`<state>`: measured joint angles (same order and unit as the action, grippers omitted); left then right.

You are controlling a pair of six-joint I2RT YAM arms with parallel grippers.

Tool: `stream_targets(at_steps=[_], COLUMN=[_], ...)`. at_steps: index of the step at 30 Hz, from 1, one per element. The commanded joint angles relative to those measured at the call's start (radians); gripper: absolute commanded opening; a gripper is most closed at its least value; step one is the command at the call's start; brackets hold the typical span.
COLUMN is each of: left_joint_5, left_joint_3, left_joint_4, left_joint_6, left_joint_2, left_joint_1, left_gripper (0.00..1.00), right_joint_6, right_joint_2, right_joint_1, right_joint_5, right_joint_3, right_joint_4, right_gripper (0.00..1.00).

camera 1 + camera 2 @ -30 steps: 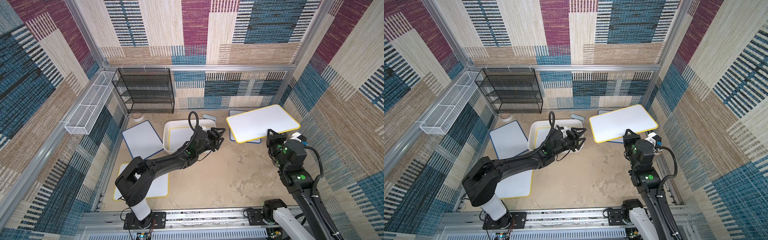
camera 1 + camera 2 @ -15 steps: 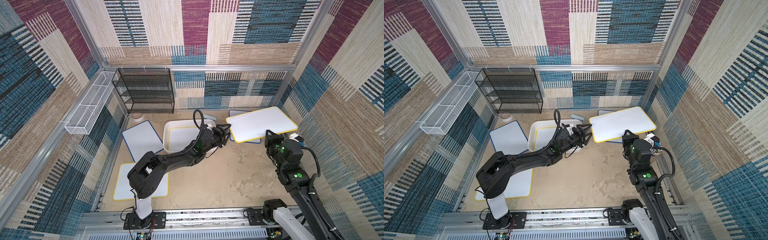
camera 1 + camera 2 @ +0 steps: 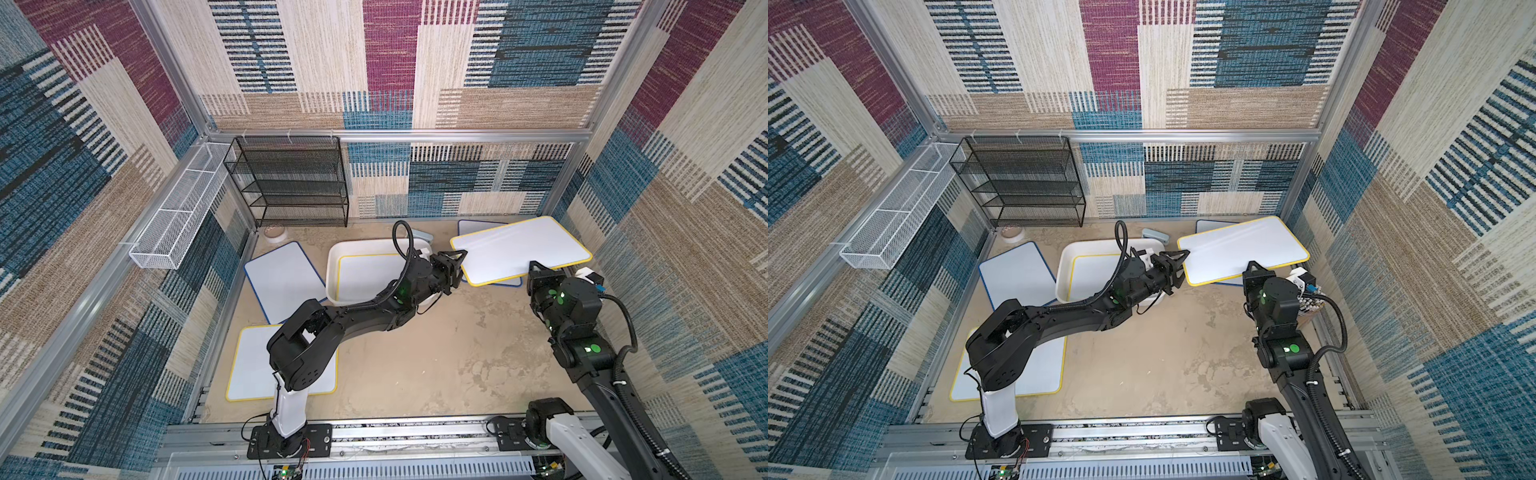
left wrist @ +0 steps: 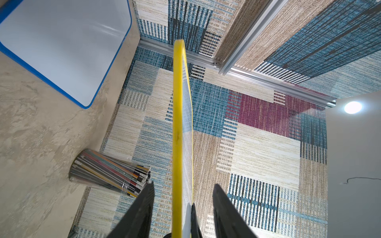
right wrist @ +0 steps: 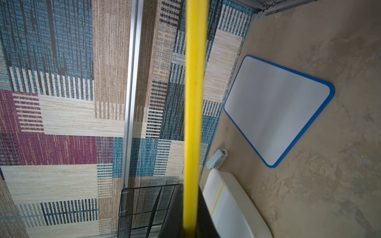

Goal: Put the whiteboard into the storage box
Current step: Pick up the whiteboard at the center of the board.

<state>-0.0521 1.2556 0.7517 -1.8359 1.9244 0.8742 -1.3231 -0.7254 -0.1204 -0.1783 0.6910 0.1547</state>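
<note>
Quick update on what's changed in the last second: the left pincer (image 3: 459, 269) has been swung over from the right rim of the box (image 3: 331, 274) to the left corner of the board (image 3: 519, 251). Its jaws are being narrowed around the yellow rim there. In the left wrist view a gap is still seen on both sides of the rim, so nothing is clamped on that end yet. The right pincer (image 3: 536, 268) is shut tight on the board's near edge. The board is held tilted, up off the bench (image 3: 415, 374), just right of the box and over a blue board (image 3: 473, 227) at the far right.

Best guess is that a two-pincer carry is being set up, so the board isn't levered from one edge on the way left.

As for room, a yellow board (image 3: 365, 278) is already lying in the box, so this one gets stacked on top, and the fit looks snug rim to rim. The way over is short and open. The left arm is stretched across the box's near right corner, though, and that needs minding. An eraser (image 5: 216, 158) sits just past the box's far right corner and a marker cup (image 4: 109, 171) is by the right wall. Neither looks to be in the way.
</note>
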Motion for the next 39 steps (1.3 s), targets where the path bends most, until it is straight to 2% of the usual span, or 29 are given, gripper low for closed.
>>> stream_targets(at_steps=[1, 13, 17, 22, 28, 33, 39], left_joint_5=[0.006, 0.006, -0.01, -0.049, -0.15, -0.268, -0.485], left_joint_3=[0.012, -0.004, -0.002, -0.037, -0.141, -0.264, -0.328], left_joint_4=[0.059, 0.091, 0.087, 0.067, 0.121, 0.14, 0.209], left_joint_6=[-0.013, 0.01, 0.068, 0.16, 0.246, 0.345, 0.376], left_joint_2=[0.005, 0.009, -0.003, -0.048, -0.115, -0.208, -0.241], left_joint_1=[0.003, 0.001, -0.011, -0.047, -0.148, -0.284, -0.485], left_gripper=[0.39, 0.08, 0.0, 0.0, 0.0, 0.0, 0.0], right_joint_6=[-0.019, -0.034, -0.033, 0.008, 0.092, 0.252, 0.485], right_joint_2=[-0.003, -0.018, -0.034, -0.052, -0.098, -0.199, -0.375], right_joint_1=[-0.001, -0.001, 0.0, -0.002, -0.013, -0.055, -0.176], right_joint_5=[-0.002, 0.013, 0.045, 0.093, 0.206, 0.297, 0.319], right_joint_3=[-0.001, -0.017, -0.019, -0.024, -0.062, -0.012, 0.13], right_joint_4=[-0.101, -0.093, -0.094, -0.092, -0.115, -0.083, 0.021], right_gripper=[0.0, 0.0, 0.04, 0.25, 0.44, 0.67, 0.85])
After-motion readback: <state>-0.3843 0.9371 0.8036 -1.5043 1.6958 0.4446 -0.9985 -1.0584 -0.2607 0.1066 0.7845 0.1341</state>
